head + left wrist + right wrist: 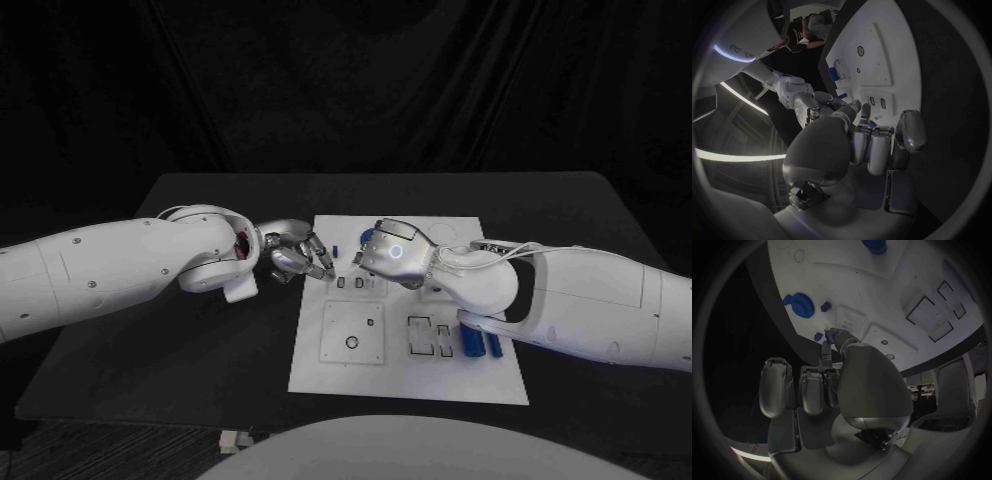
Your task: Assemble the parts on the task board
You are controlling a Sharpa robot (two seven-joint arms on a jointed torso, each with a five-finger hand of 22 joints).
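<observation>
1. Your left hand (pixel 296 255) sits at the board's left edge, about 9 o'clock from the board's upper middle. Its fingers are curled in toward the palm; in the left wrist view a fingertip (pixel 862 111) reaches toward a small blue part (pixel 872 123) on the board, but you cannot tell whether that part is pinched or only touched.
2. Your right hand (pixel 392 253) hovers over the upper middle of the task board (pixel 361 375), just at 3 o'clock from the left hand, the two close but apart. Its fingers are folded in, and from the right wrist view a fingertip (pixel 831 335) lies by a small blue piece (pixel 819 336); whether it grips that piece you cannot tell.
3. A slim blue part (pixel 336 250) stands between the two hands on the board.
4. At 5 o'clock from the right hand, two blue cylinders (pixel 485 345) lie side by side near the board's right edge, partly under the right arm.
5. The right wrist view shows a blue gear (pixel 802 303) seated on the board, with a small blue block (pixel 826 306) just beside it, and another blue part (pixel 874 245) farther along the board.
6. The board's lower half carries a square plate with a ring (pixel 353 342) and rectangular recesses (pixel 423 337) at 3 o'clock from it.
7. The board lies in the middle of the black tabletop (pixel 173 360).
</observation>
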